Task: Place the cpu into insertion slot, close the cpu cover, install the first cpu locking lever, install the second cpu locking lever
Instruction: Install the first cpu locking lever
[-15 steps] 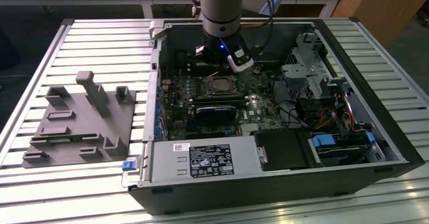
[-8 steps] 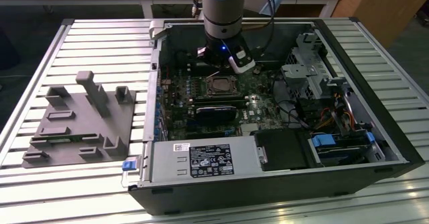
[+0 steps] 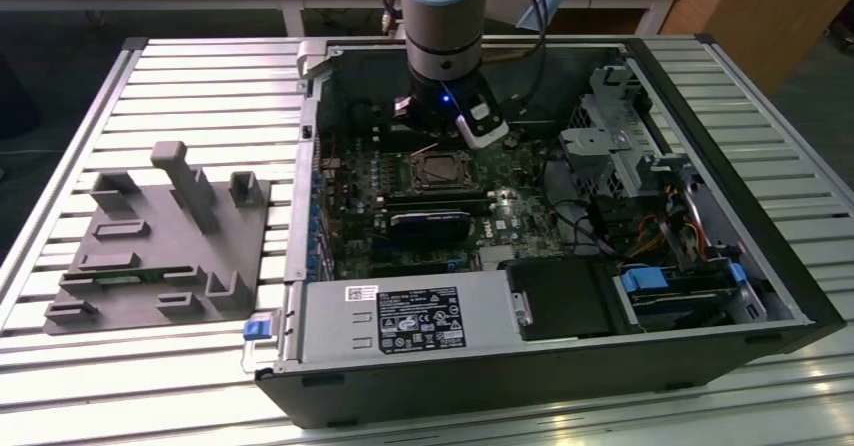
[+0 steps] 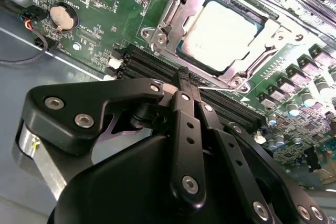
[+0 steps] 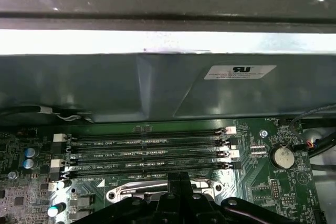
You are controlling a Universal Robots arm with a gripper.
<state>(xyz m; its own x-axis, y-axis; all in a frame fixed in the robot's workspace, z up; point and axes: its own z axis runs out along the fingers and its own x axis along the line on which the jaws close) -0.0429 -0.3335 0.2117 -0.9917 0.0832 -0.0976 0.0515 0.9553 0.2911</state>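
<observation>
Black linkages of my hand (image 4: 184, 77) crowd the second wrist view, the fingertips pressed together just short of the socket (whether anything thin is caught between them, I cannot tell). Beyond them the cpu (image 4: 223, 32) sits in the insertion slot (image 3: 437, 171), its silver top showing through the cut-out of the cpu cover (image 4: 169, 17), which lies down around it. Long black memory slots (image 5: 147, 153) run just beside the socket on the green motherboard (image 4: 110, 3), with a coin battery (image 4: 64, 17) further off. All of it lies inside an open computer case (image 3: 747, 266) on a slatted surface (image 3: 200, 76), beside a grey fixture (image 3: 160, 256).
</observation>
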